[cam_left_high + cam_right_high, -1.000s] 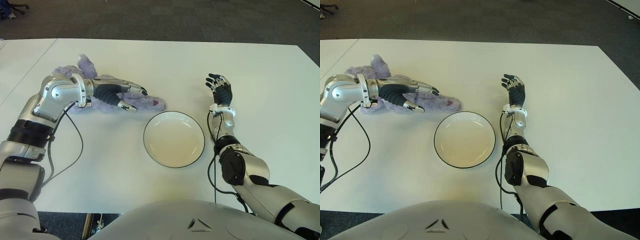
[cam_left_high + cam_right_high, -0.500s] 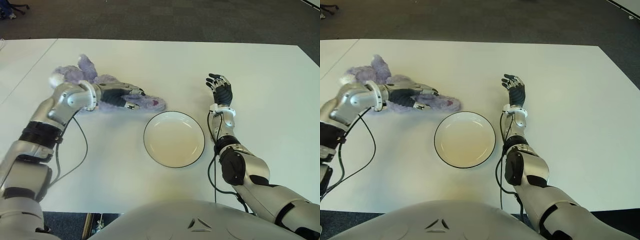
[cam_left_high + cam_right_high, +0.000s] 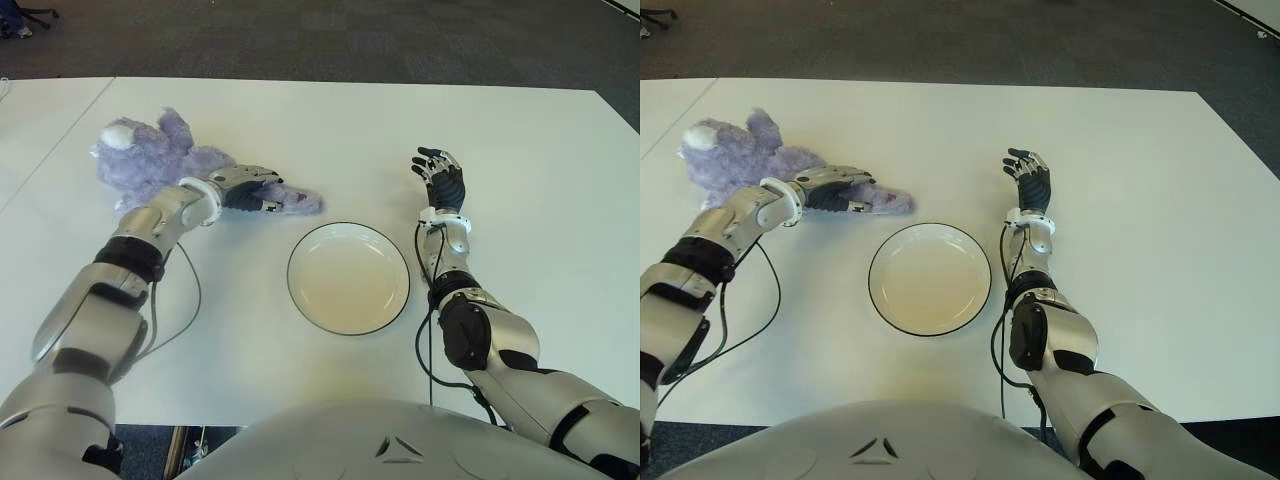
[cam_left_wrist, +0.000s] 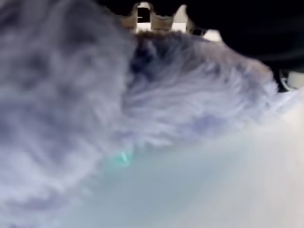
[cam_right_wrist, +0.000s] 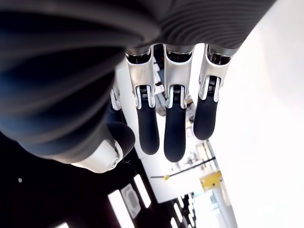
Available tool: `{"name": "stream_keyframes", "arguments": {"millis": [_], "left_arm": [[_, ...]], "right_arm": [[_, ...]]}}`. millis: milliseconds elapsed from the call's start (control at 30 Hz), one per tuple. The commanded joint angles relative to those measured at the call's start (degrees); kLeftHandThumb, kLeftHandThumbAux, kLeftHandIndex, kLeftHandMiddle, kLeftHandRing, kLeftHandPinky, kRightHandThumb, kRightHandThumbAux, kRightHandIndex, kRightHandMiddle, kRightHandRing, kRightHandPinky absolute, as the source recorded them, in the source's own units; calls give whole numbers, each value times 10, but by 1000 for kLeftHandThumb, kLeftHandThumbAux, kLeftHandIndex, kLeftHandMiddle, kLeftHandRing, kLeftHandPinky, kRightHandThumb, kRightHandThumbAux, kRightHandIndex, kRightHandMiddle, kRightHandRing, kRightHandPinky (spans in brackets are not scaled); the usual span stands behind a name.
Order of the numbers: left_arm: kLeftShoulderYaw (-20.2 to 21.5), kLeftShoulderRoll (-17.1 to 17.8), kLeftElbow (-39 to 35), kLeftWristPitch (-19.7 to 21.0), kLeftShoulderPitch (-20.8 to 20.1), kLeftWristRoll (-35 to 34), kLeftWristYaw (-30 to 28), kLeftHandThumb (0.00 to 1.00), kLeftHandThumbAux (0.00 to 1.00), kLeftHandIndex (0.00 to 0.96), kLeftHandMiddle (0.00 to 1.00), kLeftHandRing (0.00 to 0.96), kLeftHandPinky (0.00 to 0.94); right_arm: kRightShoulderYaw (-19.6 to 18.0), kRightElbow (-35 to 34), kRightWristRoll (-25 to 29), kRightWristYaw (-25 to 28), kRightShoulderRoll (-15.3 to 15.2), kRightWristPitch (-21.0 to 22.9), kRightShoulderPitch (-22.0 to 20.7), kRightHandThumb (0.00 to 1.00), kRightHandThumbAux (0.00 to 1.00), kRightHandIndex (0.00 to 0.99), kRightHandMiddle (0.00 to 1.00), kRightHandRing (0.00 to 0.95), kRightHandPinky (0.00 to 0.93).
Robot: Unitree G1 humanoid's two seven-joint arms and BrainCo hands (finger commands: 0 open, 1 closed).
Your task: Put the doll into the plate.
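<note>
The purple plush doll (image 3: 150, 160) lies on the white table (image 3: 230, 330) at the far left, with its head away from the plate. My left hand (image 3: 255, 190) is pressed onto the end of the doll nearest the plate, its fingers open over the fur. The left wrist view is filled with the doll's fur (image 4: 71, 95). To the right of the doll stands the white plate (image 3: 348, 280) with a dark rim, and nothing is in it. My right hand (image 3: 438, 172) is held up to the right of the plate, fingers (image 5: 173, 128) spread and holding nothing.
A black cable (image 3: 165, 320) hangs from my left forearm over the table in front of the doll. Dark carpet (image 3: 350, 40) lies beyond the table's far edge. The seam to a second table top (image 3: 55, 145) runs left of the doll.
My left arm dropped and swung inward, uncovering the doll's head. The hand settled down onto the doll and its fingers stayed open. The right hand stayed still.
</note>
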Motion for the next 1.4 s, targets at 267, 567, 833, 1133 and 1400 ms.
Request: {"name": "stream_keyframes", "arguments": {"millis": [267, 567, 833, 1133, 1400], "left_arm": [[-68, -99, 188, 63, -36, 40, 55, 370, 100, 0, 0, 0, 0], [-77, -109, 206, 54, -41, 30, 41, 368, 97, 0, 0, 0, 6], [-80, -108, 208, 47, -43, 30, 30, 336, 108, 0, 0, 0, 4], [-81, -108, 210, 41, -44, 24, 29, 315, 108, 0, 0, 0, 0], [-84, -101, 201, 21, -40, 22, 47, 332, 202, 0, 0, 84, 235]], "right_arm": [[-17, 81, 13, -4, 36, 56, 149, 730, 730, 418, 339, 365, 287], [-21, 80, 18, 2, 37, 55, 151, 728, 731, 418, 336, 356, 300], [-15, 80, 10, -6, 36, 54, 152, 730, 729, 419, 337, 367, 308], [-17, 80, 12, -4, 35, 58, 151, 728, 730, 419, 340, 389, 345], [-21, 80, 17, -2, 34, 61, 150, 730, 730, 419, 335, 379, 315]]}}
